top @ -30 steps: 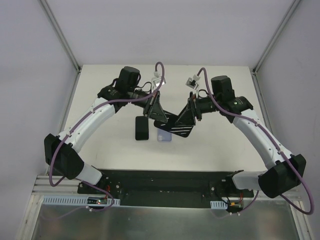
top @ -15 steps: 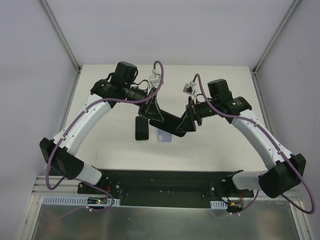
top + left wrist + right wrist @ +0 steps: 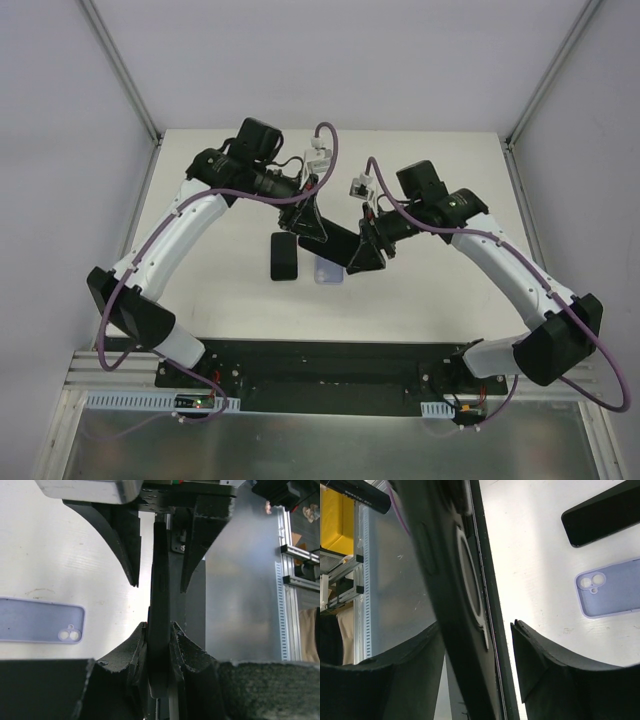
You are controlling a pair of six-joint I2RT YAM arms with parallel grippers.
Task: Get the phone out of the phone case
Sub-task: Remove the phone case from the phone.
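Fingers (image 3: 134, 650) of my left hand (image 3: 159, 635) are clamping the black case (image 3: 159, 570) by its thin edge, holding it in the air above the table (image 3: 430, 290). My right hand (image 3: 476, 625) is straddling its other end, fingers apart, not gripping. I cannot tell whether it is holding anything. Below, a phone (image 3: 284, 257) and a lilac case (image 3: 328, 272) are lying side by side.

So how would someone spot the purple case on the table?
On the white table, look under where the two arms meet. Two slabs lie flat there: the lilac case is the right one, pale with two camera holes, beside a black phone.
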